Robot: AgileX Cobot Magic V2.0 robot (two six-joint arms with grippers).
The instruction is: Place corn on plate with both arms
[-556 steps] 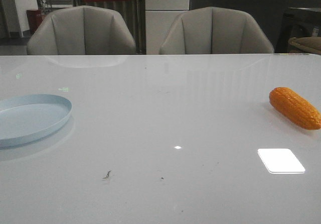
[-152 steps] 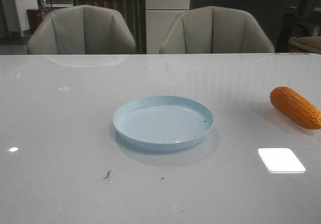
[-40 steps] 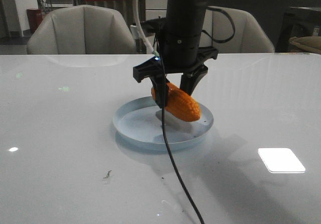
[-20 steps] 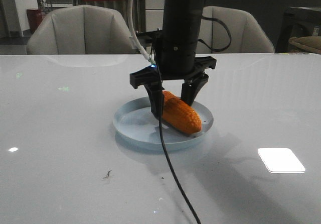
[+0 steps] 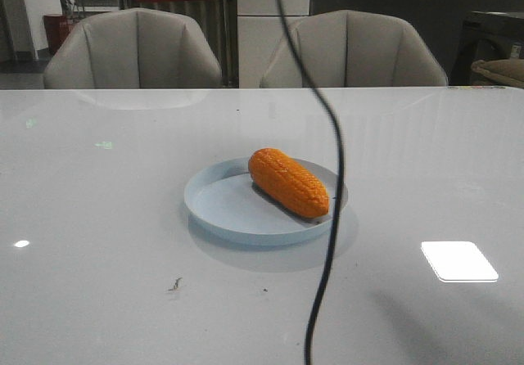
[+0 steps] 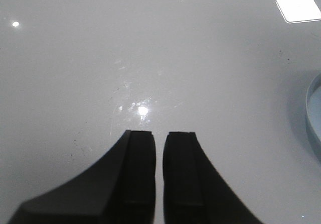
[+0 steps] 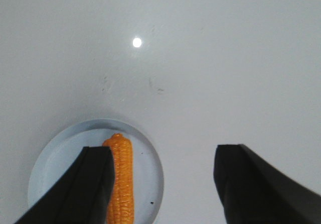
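Note:
The orange corn (image 5: 288, 182) lies on the pale blue plate (image 5: 221, 204) at the middle of the white table. In the right wrist view the corn (image 7: 122, 179) lies on the plate (image 7: 60, 158) far below. My right gripper (image 7: 163, 169) is open and empty, high above the plate, with the corn showing beside one finger. My left gripper (image 6: 159, 148) is partly open and empty over bare table, with the plate's rim (image 6: 312, 114) at the view's edge. Neither gripper shows in the front view; only a black cable (image 5: 327, 218) hangs there.
Two grey chairs (image 5: 135, 50) stand behind the table's far edge. A bright light reflection (image 5: 458, 261) lies on the table at the right. Small dark specks (image 5: 175, 284) lie on the table in front of the plate.
My right gripper has let go of the corn and risen out of the front view. The corn now lies free on the plate.

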